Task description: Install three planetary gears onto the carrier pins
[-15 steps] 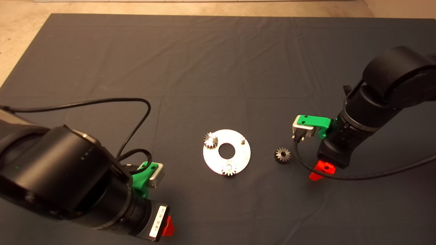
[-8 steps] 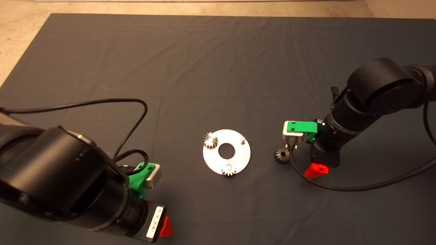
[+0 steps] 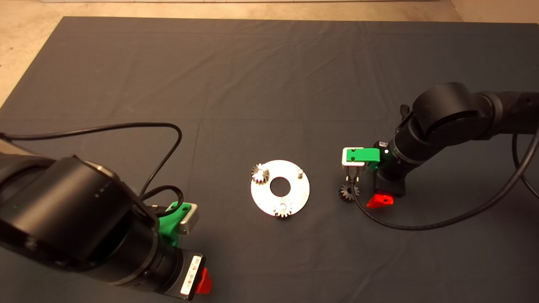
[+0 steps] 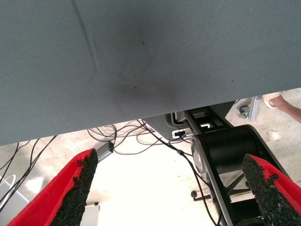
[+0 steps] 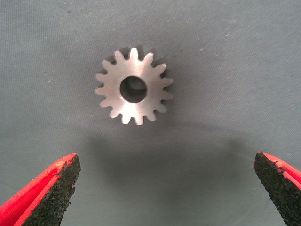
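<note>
A dark creased mat (image 3: 269,84) covers the table; pale beige floor (image 3: 25,42) lies beyond.

Looks like a robotics lab or workshop: dark mat (image 3: 269,75) over a tabletop, bare concrete floor (image 3: 25,46), loose cables (image 4: 127,139) trailing underneath, and an aluminium frame on a caster (image 4: 249,110).

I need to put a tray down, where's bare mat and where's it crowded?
Free: the mat behind the disc, and the strip in front of it. Crowded: beside the loose gear, under the right tool; left tool fills the near left corner.
</note>
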Controlling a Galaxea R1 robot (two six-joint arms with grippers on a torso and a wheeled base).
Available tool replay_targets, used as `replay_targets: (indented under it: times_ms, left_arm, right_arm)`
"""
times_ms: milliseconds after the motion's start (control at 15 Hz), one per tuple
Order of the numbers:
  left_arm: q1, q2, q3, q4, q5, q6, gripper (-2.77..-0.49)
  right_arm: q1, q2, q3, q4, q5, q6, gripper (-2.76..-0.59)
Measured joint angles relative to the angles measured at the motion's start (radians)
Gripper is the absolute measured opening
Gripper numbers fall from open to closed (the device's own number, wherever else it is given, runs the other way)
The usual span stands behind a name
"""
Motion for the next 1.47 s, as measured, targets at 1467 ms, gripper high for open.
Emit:
replay_targets:
  times_ms: [1467]
  left_arm:
    - [0.000, 0.000, -0.008, -0.033, 0.000, 0.000, -1.08]
  right_arm:
    - [-0.069, 0.065, 0.062, -0.135, 0.001, -0.022, -0.61]
